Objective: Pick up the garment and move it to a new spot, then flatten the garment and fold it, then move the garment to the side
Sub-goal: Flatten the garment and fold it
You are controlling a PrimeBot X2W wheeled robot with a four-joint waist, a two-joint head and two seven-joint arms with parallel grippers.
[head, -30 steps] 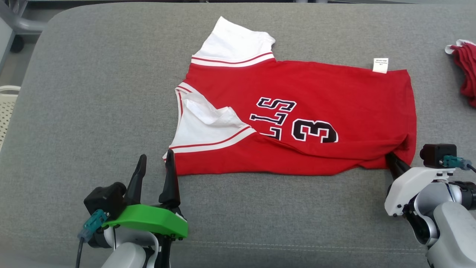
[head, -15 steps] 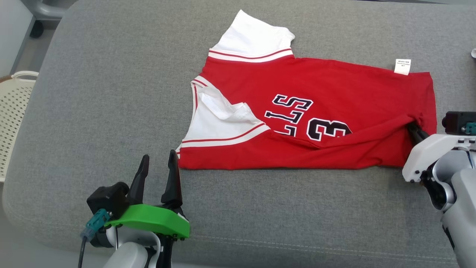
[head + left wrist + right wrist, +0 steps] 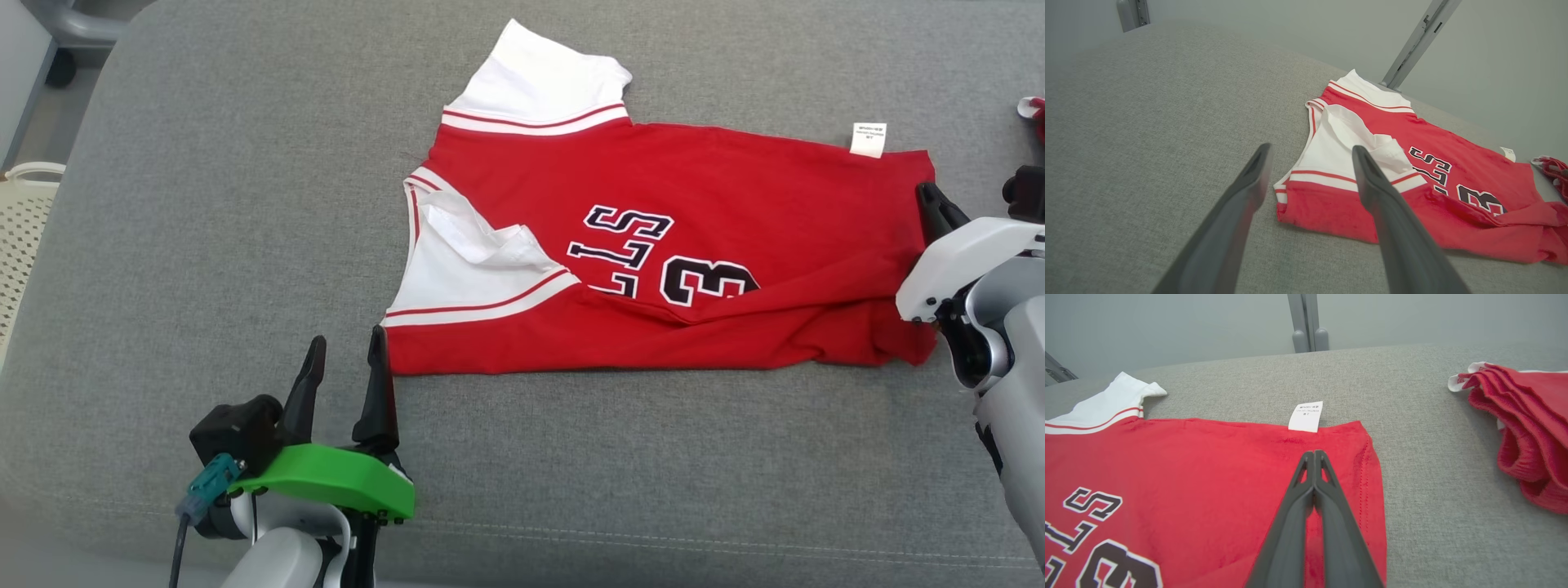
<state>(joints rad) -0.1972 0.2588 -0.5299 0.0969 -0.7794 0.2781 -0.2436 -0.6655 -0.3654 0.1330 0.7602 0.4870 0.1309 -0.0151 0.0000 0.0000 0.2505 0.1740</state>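
Garment [image 3: 735, 188]: red jersey, lying flat on the grey fabric-covered surface [image 3: 204, 204], in its middle and right part, closer to the far edge than to the near one. It is doubled over along its length. Neck end faces the surface's left edge, hem end faces the right edge. One white sleeve panel with red-white striped trim points toward the far edge; a second white panel lies creased on the near-left part. Black white-outlined lettering and a "3" show partly, cut off by a raised fold running along the near side. White tag [image 3: 868, 139] sticks out at the far-right corner of the garment.

Right pincer [image 3: 931, 200]: closed, both fingers pressed together, nothing seen between them. In the right wrist view [image 3: 1314, 454] the tips sit over the red hem end of the garment [image 3: 1208, 457], just short of the tag [image 3: 1305, 415]. Contact with the cloth: cannot tell.

Left pincer [image 3: 347, 339]: open, empty, close to the surface's near edge. Its inner finger is just beside the near-left corner of the garment. In the left wrist view [image 3: 1311, 150] the fingers stand spread, with that corner [image 3: 1331, 212] lying between and beyond them.

Second red cloth [image 3: 1527, 416]: bunched near the surface's right edge, well apart from the garment.

Pale perforated basket [image 3: 24, 229]: beyond the surface's left edge.
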